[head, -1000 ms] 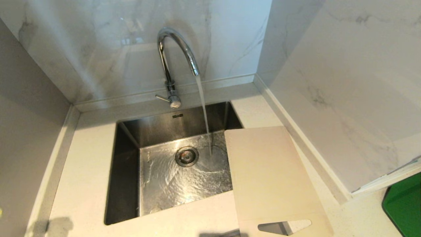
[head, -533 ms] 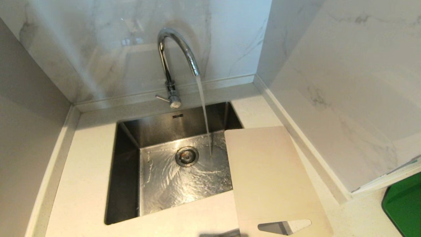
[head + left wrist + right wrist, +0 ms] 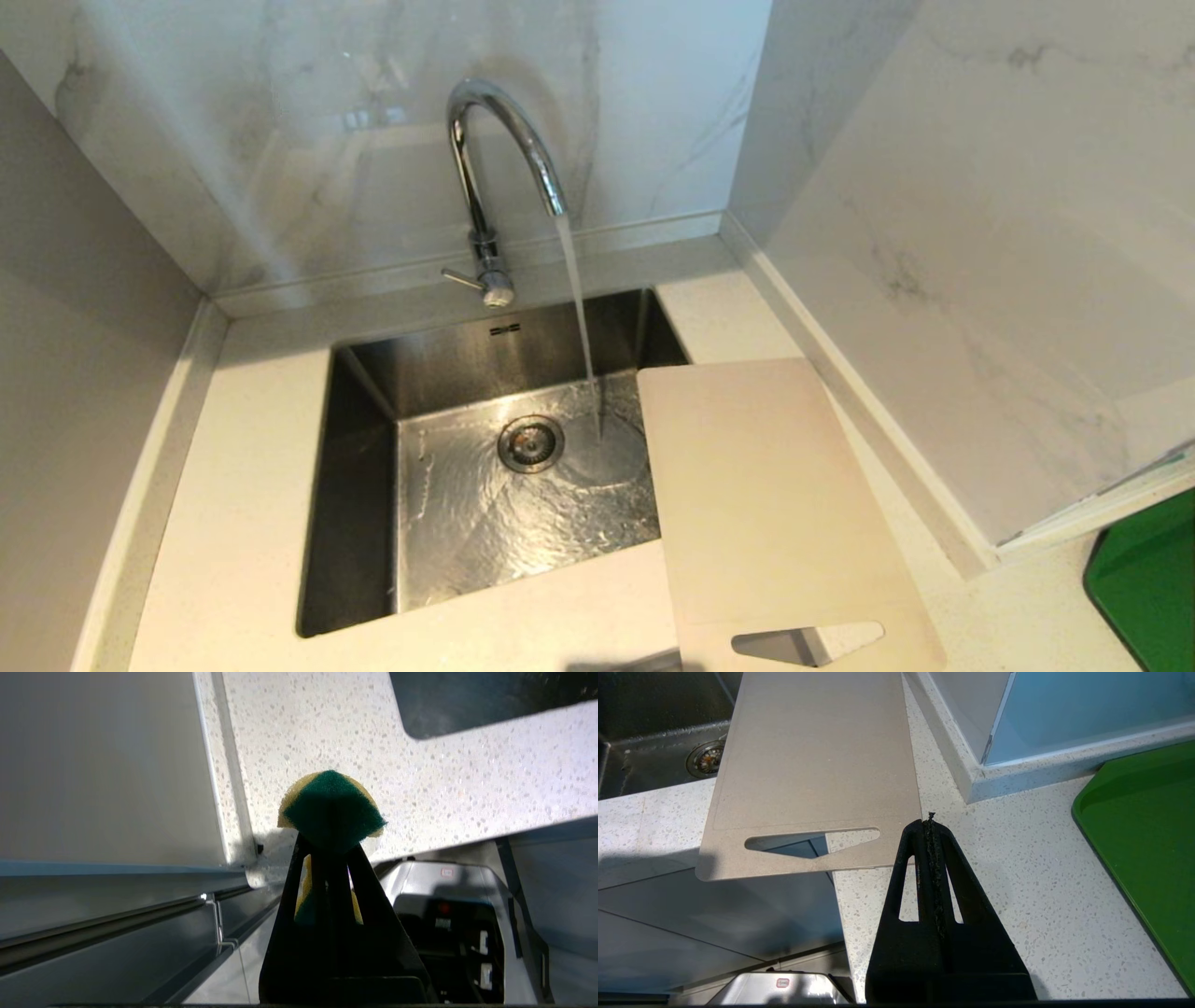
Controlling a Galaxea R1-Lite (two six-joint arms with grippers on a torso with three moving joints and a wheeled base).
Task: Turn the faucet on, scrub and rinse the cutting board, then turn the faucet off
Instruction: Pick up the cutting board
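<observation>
over the last second nothing on the worktop (image 3: 252,523) moved: faucet (image 3: 495,159) running, board (image 3: 766,504) dry beside the sink (image 3: 355,485), one corner over it. my left tool (image 3: 329,844) grips the sponge (image 3: 331,807); right tool (image 3: 930,828) closed, empty. scrubbing comes next, i judge.

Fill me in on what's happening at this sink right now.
The faucet is on, its water running into the sink. The cutting board lies dry-looking on the countertop, one end over the sink's right edge, outside the stream. The left gripper is low by the counter's front edge, jaws shut on a green-and-yellow sponge. The right gripper is shut and empty beside the board's handle end. Scrubbing has not begun.
</observation>
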